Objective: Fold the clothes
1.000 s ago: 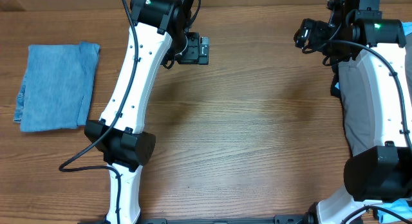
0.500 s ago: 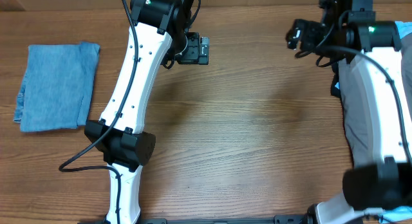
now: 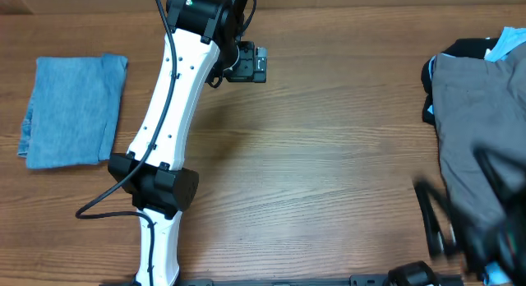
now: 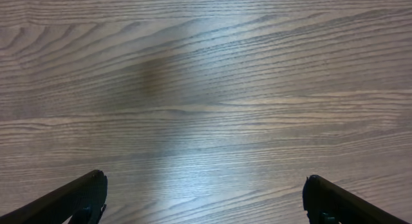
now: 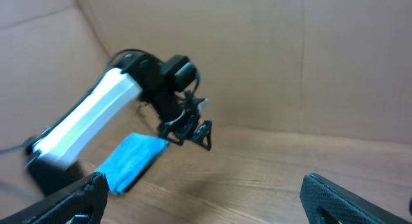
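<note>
The left gripper hung spread and empty over bare table. The right gripper, equally spread, was only a blur overhead. Folded jeans lay far left, grey trousers far right.

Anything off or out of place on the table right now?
Nothing damaged or spilled. The folded light-blue denim jeans lie flat at far left; the grey trousers sit in an unfolded heap at the right edge, over a black garment.

Wood-grain table under soft glare, tan cardboard-like wall behind.
</note>
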